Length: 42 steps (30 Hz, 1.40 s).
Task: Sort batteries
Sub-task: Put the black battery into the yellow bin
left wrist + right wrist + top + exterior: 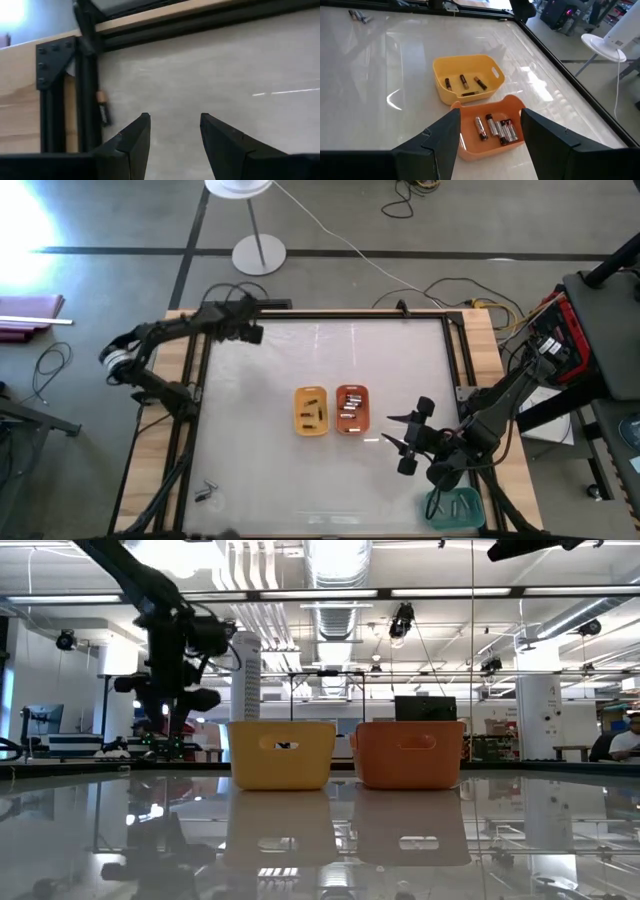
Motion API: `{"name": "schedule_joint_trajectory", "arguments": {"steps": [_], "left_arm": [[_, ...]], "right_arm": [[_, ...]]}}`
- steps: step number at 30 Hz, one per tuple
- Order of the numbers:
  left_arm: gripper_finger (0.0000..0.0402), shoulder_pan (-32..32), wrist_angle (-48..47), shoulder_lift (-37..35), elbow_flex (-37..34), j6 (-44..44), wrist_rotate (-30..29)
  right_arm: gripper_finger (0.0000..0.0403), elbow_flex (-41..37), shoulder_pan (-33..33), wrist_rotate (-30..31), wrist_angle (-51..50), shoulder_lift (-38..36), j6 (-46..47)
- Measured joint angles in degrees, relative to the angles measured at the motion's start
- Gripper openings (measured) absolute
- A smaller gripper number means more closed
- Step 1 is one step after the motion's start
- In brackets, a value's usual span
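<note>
A yellow tray (311,410) and an orange tray (351,409) stand side by side mid-table, each with several batteries inside (465,82) (495,127). A teal tray (452,507) at the near right corner also holds some. Loose batteries (205,493) lie near the near left corner. One more battery (102,107) lies against the black frame rail, ahead of my left gripper (172,125), which hovers open at the far left (252,332). My right gripper (393,430) is open just right of the orange tray, pointing at it (490,117).
A black frame rail (85,100) and wooden border (480,330) ring the glossy white table top. Cables and a lamp base (259,253) lie on the floor beyond the far edge. Bare table surface stretches between the trays and the left rail.
</note>
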Motion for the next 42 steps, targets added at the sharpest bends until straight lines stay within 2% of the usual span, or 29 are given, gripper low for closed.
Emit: {"name": "schedule_joint_trajectory", "arguments": {"steps": [6, 12, 15, 25, 27, 30, 35, 38, 42], "left_arm": [[0.0152, 8.85, -6.72, 9.66, 9.53, 2.73, 0.86], [0.0145, 10.97, -19.9, 19.84, 19.95, 5.21, 0.62], [0.0136, 12.0, -22.48, 22.98, 23.31, 2.52, -0.93], [0.0123, 12.89, -18.1, 22.75, 18.45, -23.14, -2.33], [0.0123, 12.03, -17.34, 22.25, 17.74, -30.87, -4.18], [0.0123, 10.05, -17.14, 22.16, 16.71, -47.16, -4.49], [0.0123, 7.72, -18.01, 22.16, 14.62, -67.54, -7.12], [0.0123, 7.48, -17.8, 22.16, 13.5, -73.58, -7.75], [0.0123, 7.55, -17.72, 22.16, 12.83, -74.97, -7.82]], "right_arm": [[0.0201, -1.01, 0.0, -0.01, -0.01, 0.0, 0.04], [0.0201, -2.67, 0.0, -0.02, -0.01, 0.0, 0.41], [0.0201, -3.53, 0.0, -0.02, -0.06, 0.0, 0.74], [0.0201, -4.86, 0.13, 0.0, -0.12, 0.0, -1.69], [0.0201, -5.39, 0.13, 0.02, -0.2, 0.0, -3.67], [0.0201, -6.35, 0.11, 0.65, -0.13, 0.0, -5.01], [0.0201, -8.3, 0.11, 0.88, -0.55, -0.04, -2.4], [0.0201, -9.38, 0.3, 0.88, -5.54, -1.49, 4.29], [0.0201, -10.23, 0.3, 3.0, -5.98, -3.52, 7.67]]}}
